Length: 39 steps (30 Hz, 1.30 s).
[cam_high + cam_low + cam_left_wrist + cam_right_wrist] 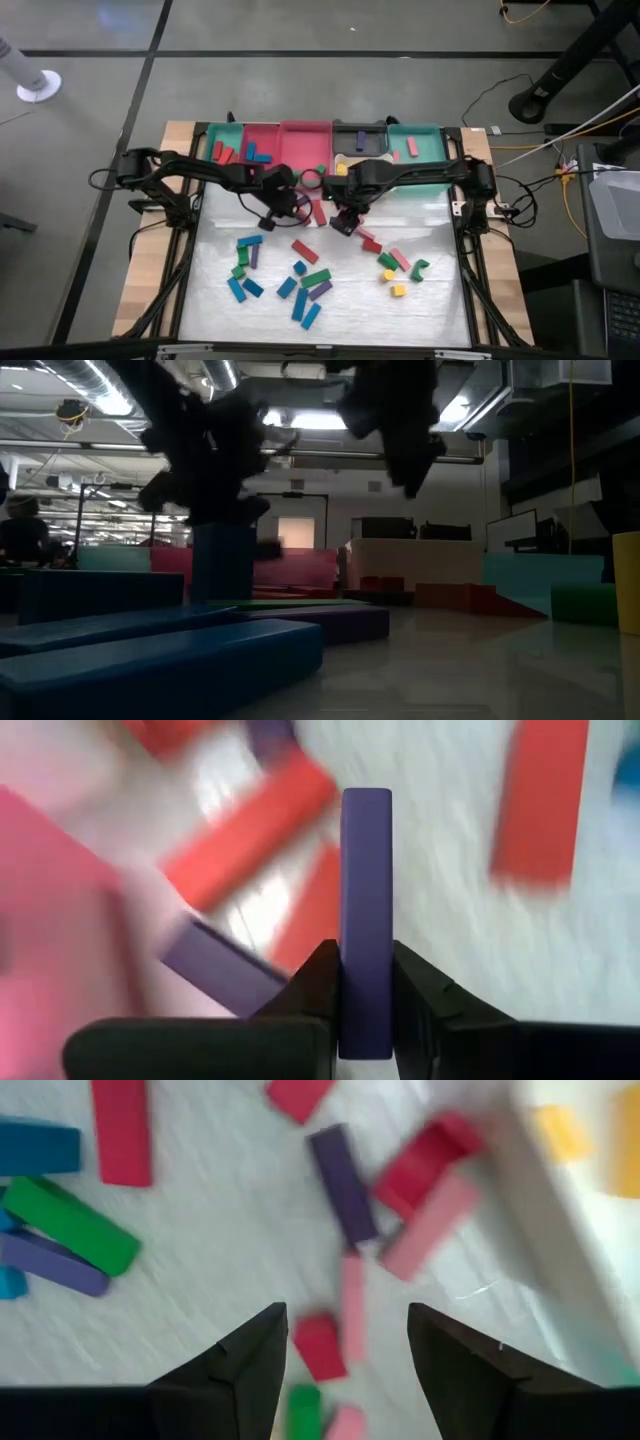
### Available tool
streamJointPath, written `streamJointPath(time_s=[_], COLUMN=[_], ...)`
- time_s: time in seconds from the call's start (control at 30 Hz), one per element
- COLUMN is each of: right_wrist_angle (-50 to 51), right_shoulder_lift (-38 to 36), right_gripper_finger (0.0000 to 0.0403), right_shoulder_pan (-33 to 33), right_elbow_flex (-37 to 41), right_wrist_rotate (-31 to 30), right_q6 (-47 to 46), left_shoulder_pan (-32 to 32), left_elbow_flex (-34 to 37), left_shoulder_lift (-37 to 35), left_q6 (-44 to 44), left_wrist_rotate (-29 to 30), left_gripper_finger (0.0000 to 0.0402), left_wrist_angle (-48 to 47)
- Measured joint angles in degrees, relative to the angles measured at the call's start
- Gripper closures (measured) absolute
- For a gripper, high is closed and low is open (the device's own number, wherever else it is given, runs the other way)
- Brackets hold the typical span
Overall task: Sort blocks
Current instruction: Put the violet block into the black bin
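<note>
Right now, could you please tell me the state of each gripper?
Left gripper: closed on a purple block.
Right gripper: open, holding nothing.

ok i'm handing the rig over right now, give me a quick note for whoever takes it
Left gripper: shut on a purple block, above the mat near the trays.
Right gripper: open and empty, over the mat's middle beside it.
Done: a few blocks already lie in the trays along the far edge, e.g. red and blue ones in the teal and pink trays.
Left: about twenty loose blocks scattered on the white mat, in two groups, left-centre and right. The purple block still needs placing.
</note>
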<state>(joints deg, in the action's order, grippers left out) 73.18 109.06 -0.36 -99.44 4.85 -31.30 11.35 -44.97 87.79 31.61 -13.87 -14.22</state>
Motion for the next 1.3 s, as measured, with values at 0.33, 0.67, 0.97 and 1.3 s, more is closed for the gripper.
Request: streamJointPath(time_s=[0.33, 0.67, 0.97, 1.3], right_wrist_angle=[3.38, 2.98, 1.69, 1.38], right_shoulder_lift=[-10.63, -13.16, -13.14, -13.12], right_gripper_finger=[0.0194, 0.0194, 0.0194, 0.0194], right_shoulder_pan=[0.0, 0.0, 0.0, 0.0], right_elbow_flex=[-0.02, -0.02, -0.02, -0.02], right_wrist_rotate=[-10.94, -11.76, -11.76, -9.46], right_q6=[-3.5, -3.18, -2.96, -2.94], left_shoulder_pan=[3.24, 12.28, 16.57, 17.62], left_elbow_flex=[-5.81, -8.69, -22.35, -27.57], left_shoulder_lift=[-1.47, 10.25, 25.69, 28.77], left_q6=[-7.28, -14.8, -22.39, -24.12], left_wrist_rotate=[0.93, 3.96, 3.94, 8.29], left_gripper_finger=[0.0363, 0.0363, 0.0345, 0.0292], left_wrist_angle=[27.75, 47.67, 46.79, 41.36])
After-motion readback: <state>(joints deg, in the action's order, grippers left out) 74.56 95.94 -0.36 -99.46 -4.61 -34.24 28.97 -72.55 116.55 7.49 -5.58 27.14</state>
